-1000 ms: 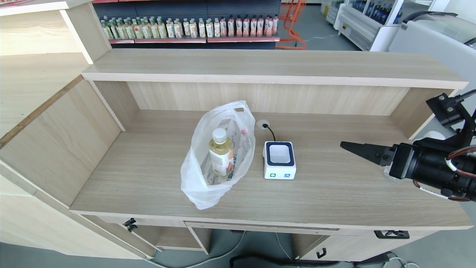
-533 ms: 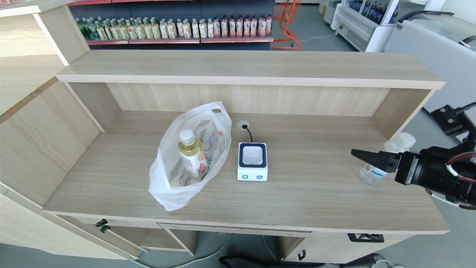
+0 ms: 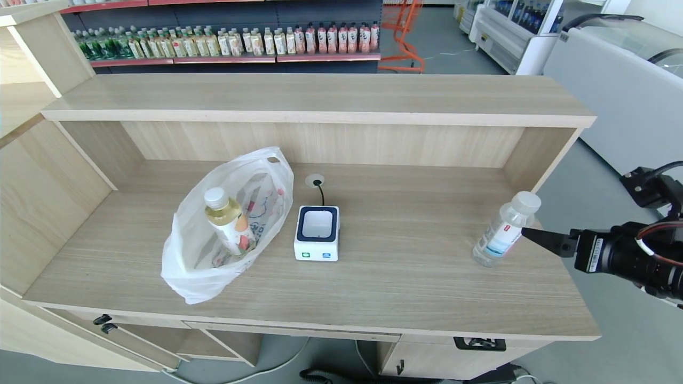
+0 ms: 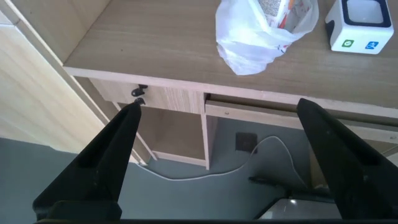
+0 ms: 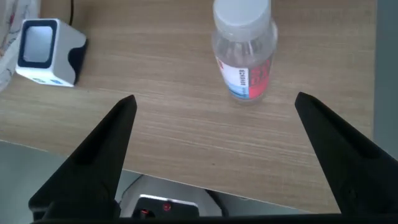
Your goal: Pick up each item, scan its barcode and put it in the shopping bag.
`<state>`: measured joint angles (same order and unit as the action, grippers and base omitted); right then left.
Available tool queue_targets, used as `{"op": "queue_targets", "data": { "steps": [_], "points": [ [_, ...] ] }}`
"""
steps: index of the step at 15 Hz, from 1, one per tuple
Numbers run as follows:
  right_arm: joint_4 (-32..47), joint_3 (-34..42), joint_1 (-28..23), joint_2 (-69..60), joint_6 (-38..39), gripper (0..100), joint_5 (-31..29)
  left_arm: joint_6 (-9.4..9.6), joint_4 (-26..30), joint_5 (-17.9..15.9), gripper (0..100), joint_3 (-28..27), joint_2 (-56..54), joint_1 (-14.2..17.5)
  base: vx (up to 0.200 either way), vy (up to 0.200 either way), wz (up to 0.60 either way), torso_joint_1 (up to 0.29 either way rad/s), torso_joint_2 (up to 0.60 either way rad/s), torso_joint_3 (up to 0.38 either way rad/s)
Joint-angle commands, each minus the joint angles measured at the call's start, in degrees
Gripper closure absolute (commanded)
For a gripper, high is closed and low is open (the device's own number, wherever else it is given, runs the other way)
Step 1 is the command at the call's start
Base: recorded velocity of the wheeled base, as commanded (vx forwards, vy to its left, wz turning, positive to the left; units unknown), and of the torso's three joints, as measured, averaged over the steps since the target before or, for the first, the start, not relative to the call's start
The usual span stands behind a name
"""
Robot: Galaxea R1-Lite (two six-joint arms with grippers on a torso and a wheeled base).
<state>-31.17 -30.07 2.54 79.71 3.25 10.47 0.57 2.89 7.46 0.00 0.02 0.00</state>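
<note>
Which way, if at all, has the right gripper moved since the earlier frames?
Yes. The right gripper has drawn back to the robot's right, away from the scanner; its tip is now beside the water bottle.

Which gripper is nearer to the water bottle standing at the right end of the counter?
Right. The right gripper, open, is just beside the water bottle. The left gripper hangs off the counter's front edge near the shopping bag, far from it.
</note>
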Motion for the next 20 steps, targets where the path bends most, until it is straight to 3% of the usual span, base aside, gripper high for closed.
{"op": "queue_targets", "data": {
  "steps": [1,4,7,10,17,20],
  "points": [
    [1.6,0.0,-3.0,0.9,-3.0,0,-0.2,-0.05,0.0,0.0,0,0.0,0.1,-0.1,0.0,0.0,0.0,0.0,0.0,0.0],
    [1.2,-0.4,-4.2,4.7,-5.7,0,-9.9,-0.05,0.0,0.0,0,0.0,0.0,-0.1,0.0,0.0,0.0,0.0,0.0,0.0],
    [0.8,-0.4,-2.3,5.6,-5.7,0,-7.6,-0.05,0.0,0.0,0,0.0,0.1,-0.1,0.0,0.0,0.0,0.0,0.0,0.0],
    [-7.3,0.0,-1.2,10.5,-6.2,0,-7.7,-0.05,0.0,0.0,0,0.0,0.0,-0.1,0.0,0.0,0.0,0.0,0.0,0.0],
    [-18.5,-0.1,0.2,18.9,-9.8,0,-7.8,-0.05,0.0,0.0,0,0.0,0.0,-0.1,0.0,0.0,0.0,0.0,0.0,0.0],
    [-19.5,-0.4,1.9,19.5,-9.9,0,-7.8,-0.05,0.0,0.0,0,0.0,0.1,-0.1,0.0,0.0,0.0,0.0,0.0,0.0]
  ]
}}
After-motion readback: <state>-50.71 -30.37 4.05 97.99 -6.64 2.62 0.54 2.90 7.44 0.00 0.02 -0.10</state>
